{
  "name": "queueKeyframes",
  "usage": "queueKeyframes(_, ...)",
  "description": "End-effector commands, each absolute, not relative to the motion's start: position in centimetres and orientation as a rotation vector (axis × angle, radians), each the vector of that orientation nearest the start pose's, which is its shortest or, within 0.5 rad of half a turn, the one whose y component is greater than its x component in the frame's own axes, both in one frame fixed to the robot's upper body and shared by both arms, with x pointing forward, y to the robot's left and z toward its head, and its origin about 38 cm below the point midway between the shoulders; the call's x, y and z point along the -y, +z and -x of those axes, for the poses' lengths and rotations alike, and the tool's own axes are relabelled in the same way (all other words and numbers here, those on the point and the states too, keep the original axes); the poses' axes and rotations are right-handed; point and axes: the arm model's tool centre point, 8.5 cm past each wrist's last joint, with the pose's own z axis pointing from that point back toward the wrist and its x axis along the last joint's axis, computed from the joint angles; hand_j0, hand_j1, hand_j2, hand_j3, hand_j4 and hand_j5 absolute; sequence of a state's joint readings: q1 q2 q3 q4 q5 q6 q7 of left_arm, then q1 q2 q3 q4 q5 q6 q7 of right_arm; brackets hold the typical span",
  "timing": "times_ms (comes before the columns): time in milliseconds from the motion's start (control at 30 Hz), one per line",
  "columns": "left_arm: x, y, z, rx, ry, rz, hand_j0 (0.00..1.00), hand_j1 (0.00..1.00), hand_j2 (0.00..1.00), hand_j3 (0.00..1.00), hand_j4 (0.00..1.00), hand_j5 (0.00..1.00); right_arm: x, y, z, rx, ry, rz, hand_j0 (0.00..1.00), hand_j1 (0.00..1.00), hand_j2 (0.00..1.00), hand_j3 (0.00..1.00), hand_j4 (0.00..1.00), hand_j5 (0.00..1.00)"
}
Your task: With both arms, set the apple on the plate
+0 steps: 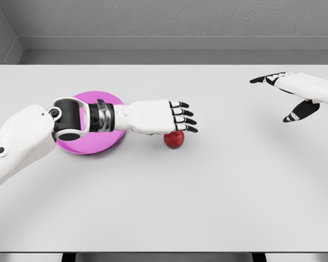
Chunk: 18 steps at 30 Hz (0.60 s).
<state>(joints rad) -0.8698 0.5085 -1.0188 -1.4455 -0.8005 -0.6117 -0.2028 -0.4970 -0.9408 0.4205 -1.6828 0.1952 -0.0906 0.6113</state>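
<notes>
Red apple on tabletop mid-area, beside pink plate, not yet on it. Left hand flat, fingers extended, over apple, grasp unformed. Right hand spread, near right edge, empty.

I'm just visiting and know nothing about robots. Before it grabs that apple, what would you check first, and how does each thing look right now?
1. Apple on the table, upright, within reach: ok.
2. Left hand over the apple with fingers extended, not yet closed on it: ok for a start.
3. Contact between the left fingertips and the apple: cannot tell.
4. Plate free to receive the apple: not ok, the left forearm lies across it.
5. Right hand ready to help: not ok, it hangs open far to the apple's right.
</notes>
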Motion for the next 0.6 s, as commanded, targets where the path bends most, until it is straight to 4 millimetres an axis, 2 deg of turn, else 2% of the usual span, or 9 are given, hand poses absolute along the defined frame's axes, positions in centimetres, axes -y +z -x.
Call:
queueKeyframes(0, -10.8, 18.6, -42.9, -1.755, 2.628, 0.436, 1.00, 1.00, 1.00, 1.00, 1.00, 1.00, 34.3, 25.8, -41.8, 1.265, 1.658, 0.474, 1.00, 1.00, 1.00, 1.00, 1.00, 1.00)
queueKeyframes(167, -10.5, 17.5, -43.4, -1.740, 2.666, 0.417, 1.00, 1.00, 1.00, 1.00, 1.00, 1.00, 34.2, 25.7, -41.7, 1.265, 1.659, 0.469, 1.00, 1.00, 1.00, 1.00, 1.00, 1.00)
queueKeyframes(400, -10.2, 16.2, -44.9, -1.815, 2.729, 0.387, 1.00, 1.00, 1.00, 1.00, 1.00, 1.00, 34.2, 25.7, -41.8, 1.267, 1.657, 0.469, 1.00, 1.00, 1.00, 1.00, 1.00, 1.00)
queueKeyframes(567, -9.3, 15.4, -44.9, -1.818, 2.747, 0.351, 1.00, 1.00, 1.00, 1.00, 1.00, 1.00, 34.1, 25.8, -41.7, 1.271, 1.662, 0.468, 1.00, 1.00, 1.00, 1.00, 1.00, 1.00)
